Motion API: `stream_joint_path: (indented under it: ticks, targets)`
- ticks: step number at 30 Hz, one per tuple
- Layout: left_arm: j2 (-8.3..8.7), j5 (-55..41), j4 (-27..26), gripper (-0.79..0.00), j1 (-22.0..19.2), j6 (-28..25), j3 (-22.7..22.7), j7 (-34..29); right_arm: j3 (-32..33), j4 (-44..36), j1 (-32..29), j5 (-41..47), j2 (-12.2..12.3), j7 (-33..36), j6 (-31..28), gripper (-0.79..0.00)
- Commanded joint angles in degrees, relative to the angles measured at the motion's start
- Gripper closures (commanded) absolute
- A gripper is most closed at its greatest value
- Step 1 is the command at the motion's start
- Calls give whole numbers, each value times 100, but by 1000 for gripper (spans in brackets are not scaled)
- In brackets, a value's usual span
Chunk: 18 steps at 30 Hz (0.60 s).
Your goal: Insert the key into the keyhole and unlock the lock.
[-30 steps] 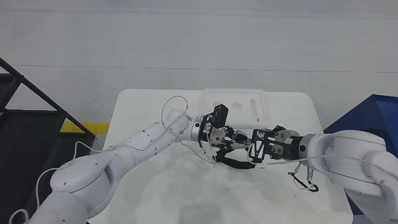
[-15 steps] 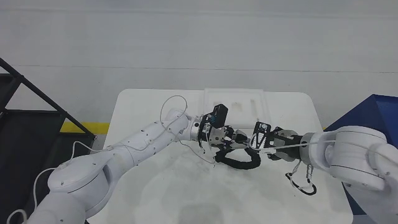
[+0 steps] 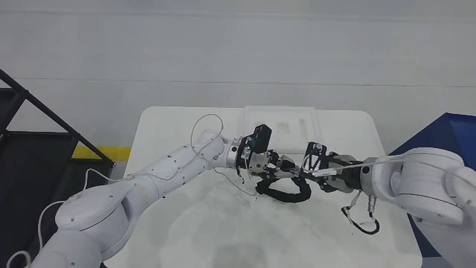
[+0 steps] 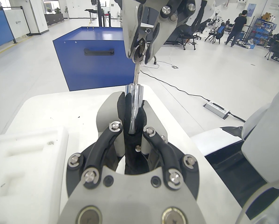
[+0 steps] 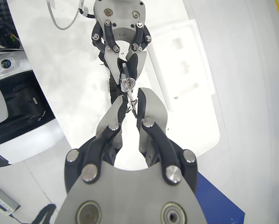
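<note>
The lock (image 4: 134, 108) is clamped in the left jaws above the counter (image 4: 60, 108). The key (image 4: 137, 71), pinched in the right jaws, has been rolled into line. Its tip is set at the keyhole (image 5: 127, 83), so insertion is judged begun.

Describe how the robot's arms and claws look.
The left arm and right arm are glossy white rounded shells. The left claw and right claw have silver plates, black curved links, shiny bolts and black-padded fingers. A white cable loops by the left wrist.
</note>
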Motion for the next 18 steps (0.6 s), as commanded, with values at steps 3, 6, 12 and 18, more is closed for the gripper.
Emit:
stream_joint_path:
  ticks: [3,6,12,18]
  targets:
    - [6,0,0,0,0,0,0,7,-29,72,0,132,-3,-134,-81,-58]
    - [9,-2,-6,0,2,0,0,17,-52,156,20,248,-7,-235,-125,0]
    - [14,25,-5,0,-9,0,0,56,-52,345,65,357,-16,-341,78,0]
    - [40,128,4,0,-36,0,0,123,0,606,33,929,-20,-357,396,0]
